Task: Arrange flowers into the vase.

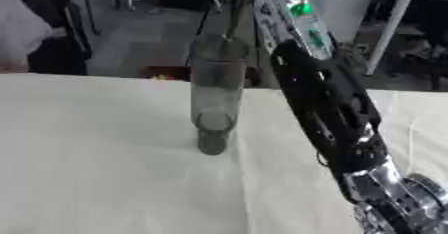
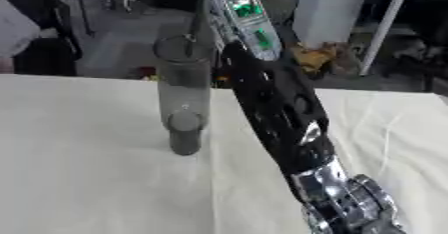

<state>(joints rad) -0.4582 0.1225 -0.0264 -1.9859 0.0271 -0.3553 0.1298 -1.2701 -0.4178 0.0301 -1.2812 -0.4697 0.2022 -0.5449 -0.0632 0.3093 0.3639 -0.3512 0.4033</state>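
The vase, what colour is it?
The vase is clear, smoky grey glass with a dark base, best seen in the left eye view.

Clear glass vase [image 1: 214, 93] upright on cloth, seemingly holding stems.

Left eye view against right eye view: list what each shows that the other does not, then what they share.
The left eye view shows a wider strip of table between the vase and the forearm below the vase rim; the white bin behind is half hidden by the arm.

Only the right eye view shows an orange-brown object on the floor and the white bin almost fully clear of the arm.

Both show the clear glass vase upright on the white cloth, thin dark stems above its rim, and the right arm reaching up past it; the hand is out of frame.
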